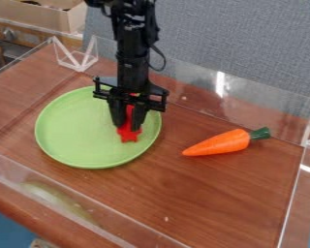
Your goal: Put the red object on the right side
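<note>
Black gripper [129, 118]: points straight down over the green plate; its two fingers [139, 114] are drawn in against the sides of the red object, pinching it.
Red object [128, 129]: lies on the plate, right of the plate's centre; only its near end shows below the fingertips, the rest is hidden by the gripper.
Arm [132, 44]: black, rises vertically above the plate.
Green plate [70, 131]: round, flat on the wooden table, left half bare.
Carrot [223, 142]: orange with a green top, lies on the table right of the plate, apart from its rim, green end pointing away from the plate.
Wooden table [209, 199]: brown, carries the plate.
Clear wall [255, 102]: transparent panels stand around the table, behind and right of the plate.
</note>
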